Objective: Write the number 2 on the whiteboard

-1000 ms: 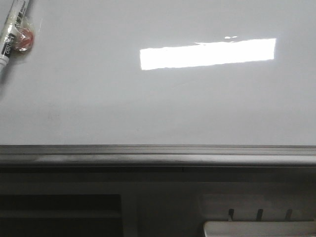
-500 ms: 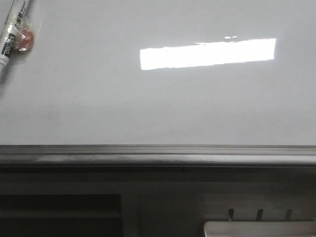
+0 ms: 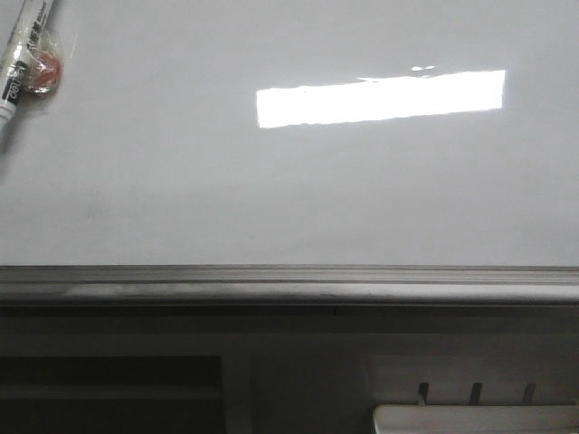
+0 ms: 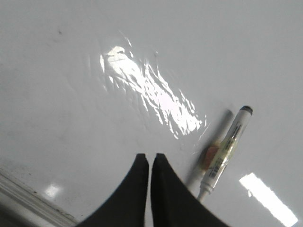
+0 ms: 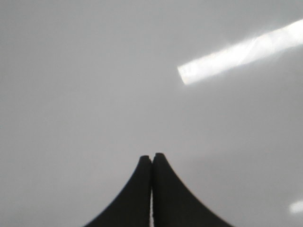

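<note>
The whiteboard (image 3: 289, 199) fills the front view, glossy white, with a grey metal frame (image 3: 289, 282) along its near edge. The number 2 is out of view. A white marker with a black cap (image 3: 20, 63) lies on the board at the far left. It has a small orange-red piece (image 3: 47, 72) taped to its side. In the left wrist view my left gripper (image 4: 149, 157) hovers over the board, shut on nothing, with the marker (image 4: 226, 146) lying just beside its fingers. My right gripper (image 5: 152, 157) is shut and empty over bare whiteboard (image 5: 94, 85).
A bright rectangular light reflection (image 3: 380, 98) sits on the board right of centre. Below the frame are a dark shelf opening (image 3: 109, 389) and a small white tray (image 3: 475, 418) at the lower right.
</note>
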Available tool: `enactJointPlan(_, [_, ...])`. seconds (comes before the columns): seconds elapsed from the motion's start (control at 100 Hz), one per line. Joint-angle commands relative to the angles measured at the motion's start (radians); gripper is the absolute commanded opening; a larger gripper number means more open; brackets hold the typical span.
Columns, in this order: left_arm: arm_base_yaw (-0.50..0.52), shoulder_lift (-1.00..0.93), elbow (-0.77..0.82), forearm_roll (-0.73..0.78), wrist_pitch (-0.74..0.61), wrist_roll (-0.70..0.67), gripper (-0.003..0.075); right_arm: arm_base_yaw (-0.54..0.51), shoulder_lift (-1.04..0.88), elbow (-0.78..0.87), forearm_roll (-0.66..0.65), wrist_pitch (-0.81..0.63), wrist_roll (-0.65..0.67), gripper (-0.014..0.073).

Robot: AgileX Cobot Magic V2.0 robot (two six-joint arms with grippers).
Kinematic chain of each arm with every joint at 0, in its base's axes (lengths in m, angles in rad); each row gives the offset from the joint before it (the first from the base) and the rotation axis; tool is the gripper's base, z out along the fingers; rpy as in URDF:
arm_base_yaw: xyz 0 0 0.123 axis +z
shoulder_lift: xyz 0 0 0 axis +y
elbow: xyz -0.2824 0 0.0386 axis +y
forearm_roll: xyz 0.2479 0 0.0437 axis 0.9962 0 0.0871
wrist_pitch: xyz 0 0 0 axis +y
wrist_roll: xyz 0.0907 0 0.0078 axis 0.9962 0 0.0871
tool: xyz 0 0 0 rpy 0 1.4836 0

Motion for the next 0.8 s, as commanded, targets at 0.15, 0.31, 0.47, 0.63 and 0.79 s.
enactJointPlan(0.15, [-0.002,0.009,-0.144,0.098,0.035,0.089,-0.0021,0.001,-0.014,-0.087,0.197,-0.055,0.002,-0.0061])
enactJointPlan(0.31, [-0.002,0.213,-0.371,0.459,0.262,0.092,-0.0017,0.001,0.073,-0.298,0.022,0.258,-0.033,-0.0027])
enactJointPlan(0.47, [-0.002,0.490,-0.561,0.598,0.414,0.157,0.0272,0.001,0.182,-0.443,0.014,0.375,-0.093,0.0246])
enactJointPlan(0.63, [-0.025,0.693,-0.650,0.554,0.404,0.196,0.0474,0.001,0.268,-0.490,0.014,0.390,-0.093,0.0414])
enactJointPlan(0.79, [-0.142,0.818,-0.672,0.544,0.353,0.254,0.0375,0.001,0.300,-0.491,0.014,0.388,-0.097,0.0410])
